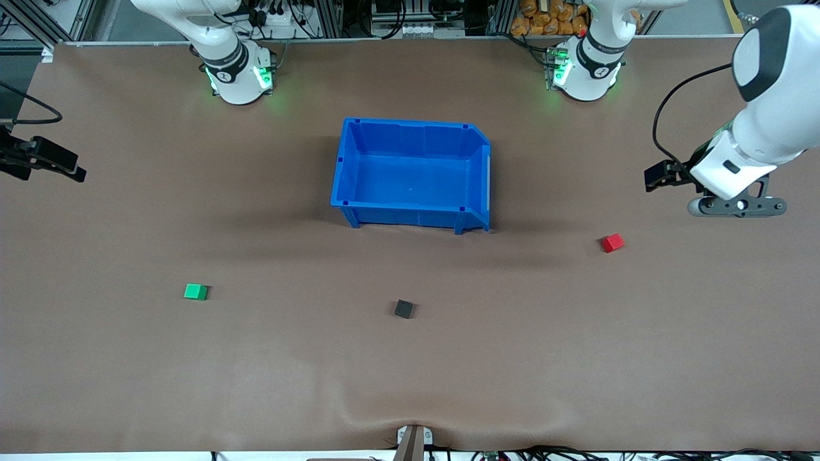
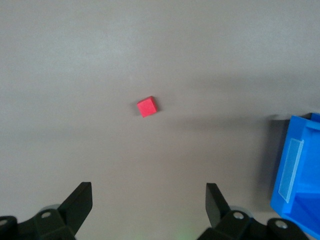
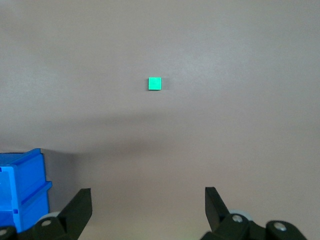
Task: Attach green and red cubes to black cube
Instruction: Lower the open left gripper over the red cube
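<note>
I have three cubes lying separately on the brown table (image 1: pixel 128 384), none touching another. The black cube (image 1: pixel 403 308) sits roughly midway along the table, nearer to the front camera than the blue bin (image 1: pixel 410 173). The green cube (image 1: pixel 195 292) lies well apart from it toward the right arm's end, and the red cube (image 1: pixel 612 242) lies well apart toward the left arm's end, a little farther from the front camera than the other two.

My left pincer (image 2: pixel 149 202) hangs in the air over bare table at the left arm's end, spread wide and holding nothing. Through its wrist camera I see the red cube (image 2: pixel 147 106) on the table ahead of the two black fingers (image 2: pixel 80 202), with a corner of the blue bin (image 2: pixel 300 175) at the edge.

My right pincer (image 3: pixel 148 205) is up over the table at the right arm's end, only partly visible at the front view's edge. Its fingers (image 3: pixel 80 205) are also wide apart and empty. Its wrist camera shows the green cube (image 3: pixel 155 83) ahead of it and a corner of the bin (image 3: pixel 22 185).
</note>
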